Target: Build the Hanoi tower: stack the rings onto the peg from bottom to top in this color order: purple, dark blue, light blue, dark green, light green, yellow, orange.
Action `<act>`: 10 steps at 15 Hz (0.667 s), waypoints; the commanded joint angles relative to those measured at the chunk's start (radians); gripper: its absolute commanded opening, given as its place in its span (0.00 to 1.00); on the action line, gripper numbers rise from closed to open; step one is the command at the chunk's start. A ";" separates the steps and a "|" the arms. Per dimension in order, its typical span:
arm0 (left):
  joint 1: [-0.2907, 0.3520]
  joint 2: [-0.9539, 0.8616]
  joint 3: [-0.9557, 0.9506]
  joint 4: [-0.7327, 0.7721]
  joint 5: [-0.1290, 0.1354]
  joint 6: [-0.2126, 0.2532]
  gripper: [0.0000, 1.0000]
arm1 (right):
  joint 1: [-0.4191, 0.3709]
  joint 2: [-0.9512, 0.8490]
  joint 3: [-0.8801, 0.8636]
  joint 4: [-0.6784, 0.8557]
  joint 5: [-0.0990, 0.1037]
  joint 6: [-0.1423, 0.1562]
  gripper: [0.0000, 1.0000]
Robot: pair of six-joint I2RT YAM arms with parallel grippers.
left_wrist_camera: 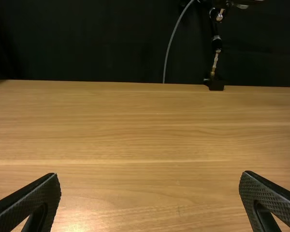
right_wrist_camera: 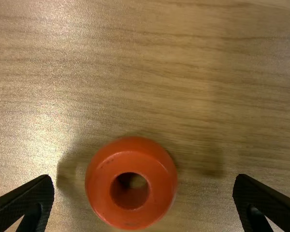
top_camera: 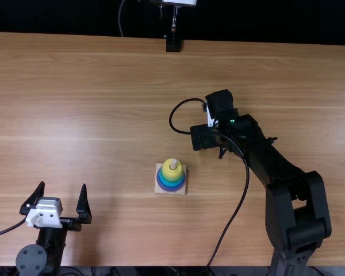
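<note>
Wood-grained table (top_camera: 92,103), rounded orange ring (right_wrist_camera: 130,160)

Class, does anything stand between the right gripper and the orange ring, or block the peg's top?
Nothing visible does: the orange ring shows between the open fingers of the right gripper, and the peg pokes up uncovered through the yellow ring.

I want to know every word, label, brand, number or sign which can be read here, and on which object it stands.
There are no readable texts.
Orange ring: plain, no letters or numbers.
Stacked rings and their wooden base: none that can be read.
Left arm and right arm: any marking is too small to read.
</note>
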 commanded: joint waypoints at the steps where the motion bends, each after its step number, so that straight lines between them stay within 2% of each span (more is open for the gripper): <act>1: 0.007 -0.012 -0.016 -0.017 0.008 0.005 1.00 | -0.010 0.013 0.003 0.010 0.007 0.003 0.64; 2: 0.007 -0.012 -0.016 -0.017 0.008 0.005 1.00 | -0.010 0.013 0.002 0.010 0.005 0.001 0.21; 3: 0.007 -0.012 -0.016 -0.017 0.008 0.005 1.00 | -0.010 0.013 -0.001 0.010 0.005 0.001 0.05; 4: 0.007 -0.012 -0.016 -0.017 0.008 0.005 1.00 | -0.009 0.013 -0.003 0.008 0.003 0.001 0.00; 10: 0.007 -0.012 -0.016 -0.017 0.008 0.005 1.00 | -0.007 0.011 -0.001 0.008 -0.002 0.003 0.00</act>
